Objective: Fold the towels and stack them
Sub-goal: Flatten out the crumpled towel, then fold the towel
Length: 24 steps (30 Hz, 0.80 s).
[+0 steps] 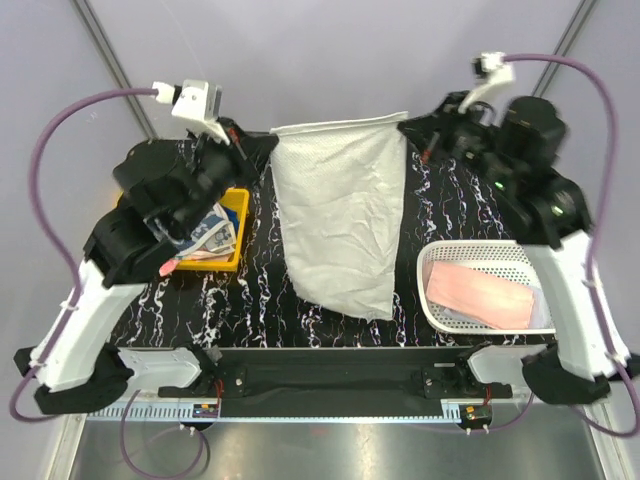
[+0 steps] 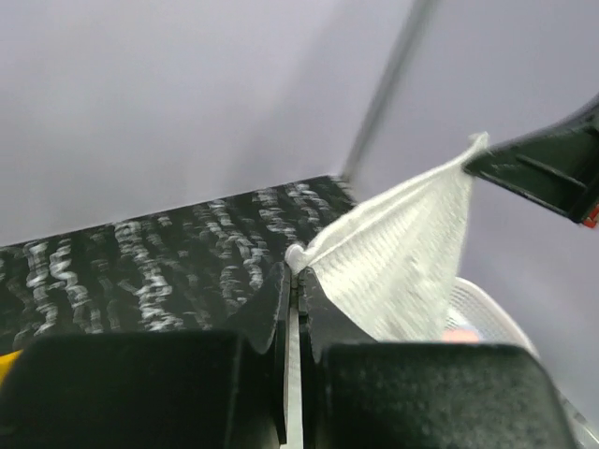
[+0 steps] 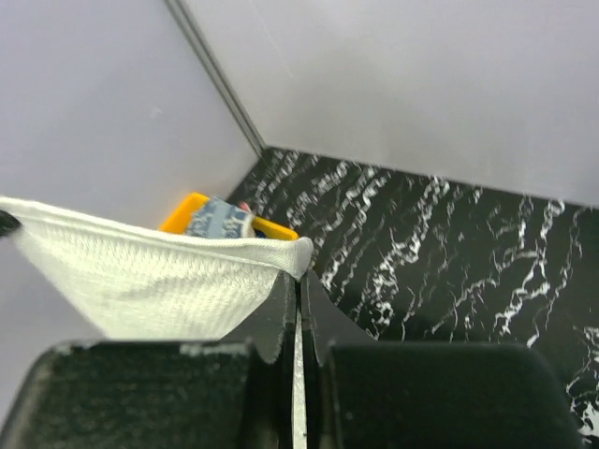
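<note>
Work is far from done: the left gripper (image 2: 295, 269) and right gripper (image 3: 299, 271) each pinch a corner of the white towel (image 1: 340, 220), hanging unfolded over the table's (image 1: 255, 292) middle. Printed towels (image 1: 213, 236) lie in the yellow tray (image 1: 239, 203) on the table's left. A pink towel (image 1: 482, 296) waits in the basket (image 1: 470, 250) on its right.

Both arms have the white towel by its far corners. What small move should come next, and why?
Probably lower both corners, laying the white towel out flat on the table: left gripper and right gripper pinch its far corners, and it hangs unfolded above the table.
</note>
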Motion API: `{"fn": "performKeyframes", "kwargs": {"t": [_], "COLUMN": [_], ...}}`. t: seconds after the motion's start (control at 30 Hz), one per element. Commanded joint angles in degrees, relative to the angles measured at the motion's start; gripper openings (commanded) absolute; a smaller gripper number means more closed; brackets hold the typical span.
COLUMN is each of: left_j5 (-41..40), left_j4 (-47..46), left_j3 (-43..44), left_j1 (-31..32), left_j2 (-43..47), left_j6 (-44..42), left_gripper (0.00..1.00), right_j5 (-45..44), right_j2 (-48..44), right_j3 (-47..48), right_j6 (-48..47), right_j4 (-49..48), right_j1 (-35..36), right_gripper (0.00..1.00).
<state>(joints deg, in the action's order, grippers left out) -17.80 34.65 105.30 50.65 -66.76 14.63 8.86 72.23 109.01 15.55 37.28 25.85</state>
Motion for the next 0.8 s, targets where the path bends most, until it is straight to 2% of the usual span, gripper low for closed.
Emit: {"fn": "performKeyframes", "kwargs": {"t": [0.0,0.1,0.17,0.2,0.27,0.3,0.37,0.53,0.6,0.63,0.77], "left_j5": [7.0,13.7,19.1,20.5,24.5,25.5,27.4,28.3,29.4,29.4,29.9], "left_j4": [1.4,-2.2,-5.4,-6.3,-7.9,-8.2,-8.5,-5.0,-5.8,-7.3,-12.0], "left_j3": [-0.2,-2.8,-2.5,-1.9,0.8,4.4,8.6,26.0,26.8,24.9,16.7], "left_j1": [-12.7,-20.7,-26.0,-27.7,-31.8,-33.0,-35.4,-39.0,-40.1,-40.3,-40.3], "left_j2": [-5.7,-13.2,-18.4,-25.4,-33.0,-40.2,-47.6,-65.0,-66.7,-66.7,-63.2], "left_j6": [4.7,5.4,5.8,6.5,7.2,7.9,8.3,9.8,10.6,10.8,11.5], "left_gripper": [0.0,0.0,0.0,0.0,0.0,0.0,0.0,0.0,0.0,0.0,0.0], "right_j5": [-5.1,-2.9,-1.9,-1.6,-1.0,-1.0,-1.2,-0.3,-0.1,0.1,0.9], "right_j2": [9.4,17.3,25.9,28.8,38.2,41.6,51.0,72.2,75.5,76.2,70.3], "right_j3": [-1.4,-3.5,-1.9,-1.2,1.3,5.5,10.5,37.3,42.8,42.5,30.7], "right_j6": [-1.5,-0.5,0.4,0.8,1.7,1.8,1.7,1.3,1.2,1.3,2.2], "right_j4": [-0.4,-5.4,-6.5,-8.5,-9.2,-8.9,-9.0,-2.2,-1.6,-2.0,-8.9], "right_j1": [-0.4,-2.1,-3.1,-3.9,-4.7,-5.5,-6.2,-8.3,-8.9,-9.4,-9.7], "right_gripper": [0.0,0.0,0.0,0.0,0.0,0.0,0.0,0.0,0.0,0.0,0.0]}}
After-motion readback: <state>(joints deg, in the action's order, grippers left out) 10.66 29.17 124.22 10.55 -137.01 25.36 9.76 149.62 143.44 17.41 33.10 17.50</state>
